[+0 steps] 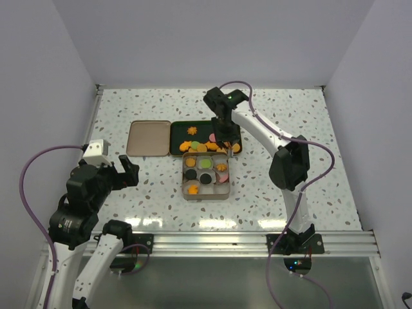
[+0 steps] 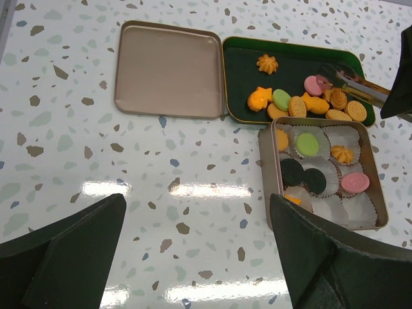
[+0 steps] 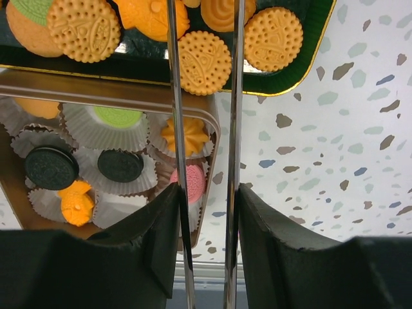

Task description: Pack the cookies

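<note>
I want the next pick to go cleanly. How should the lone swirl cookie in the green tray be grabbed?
Take the swirl cookie across its outer rim with the tongs, coming straight down from above. It lies flat on the green tray with bare tray all around, so opposite sides are free.

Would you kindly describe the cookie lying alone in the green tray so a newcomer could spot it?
Find the dark green tray beside the flat tan lid on the speckled table. Most cookies there crowd its near edge; the orange ridged swirl cookie lies alone toward the far edge, touching nothing.
</note>
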Motion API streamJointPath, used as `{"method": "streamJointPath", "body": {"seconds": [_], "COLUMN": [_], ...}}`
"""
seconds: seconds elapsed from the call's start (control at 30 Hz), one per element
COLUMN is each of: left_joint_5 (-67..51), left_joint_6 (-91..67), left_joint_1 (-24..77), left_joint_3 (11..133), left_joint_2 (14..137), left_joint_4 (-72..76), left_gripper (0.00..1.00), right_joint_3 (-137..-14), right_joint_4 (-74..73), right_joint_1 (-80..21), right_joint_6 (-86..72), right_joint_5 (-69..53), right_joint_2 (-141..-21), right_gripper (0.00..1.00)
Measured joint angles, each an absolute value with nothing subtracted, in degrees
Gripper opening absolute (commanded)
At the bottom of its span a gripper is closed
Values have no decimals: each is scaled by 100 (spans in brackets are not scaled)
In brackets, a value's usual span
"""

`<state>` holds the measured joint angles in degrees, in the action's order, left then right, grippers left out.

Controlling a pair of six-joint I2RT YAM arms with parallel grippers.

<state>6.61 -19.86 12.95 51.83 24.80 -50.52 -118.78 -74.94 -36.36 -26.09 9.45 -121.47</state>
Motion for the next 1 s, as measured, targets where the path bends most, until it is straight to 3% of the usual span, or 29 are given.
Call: {"method": "streamJointPath", "body": {"seconds": [0.67, 1.0], "left_joint_5": [661, 661], "left_joint_6": [-1986, -1986], "left_joint_1": [1295, 1295], "left_joint_3": [5183, 5183], "left_joint_2": [2397, 2392], "left_joint_4": [-5052, -5052], "left_gripper": [99, 99], "right_joint_3": [-13268, -11301], "right_joint_4": [-7679, -7063], "right_joint_1": [-3632, -4366], "right_joint_6": [-2630, -2875], "right_joint_5": [528, -113], "right_joint_2": [-11939, -10103], "right_gripper": [36, 37]}}
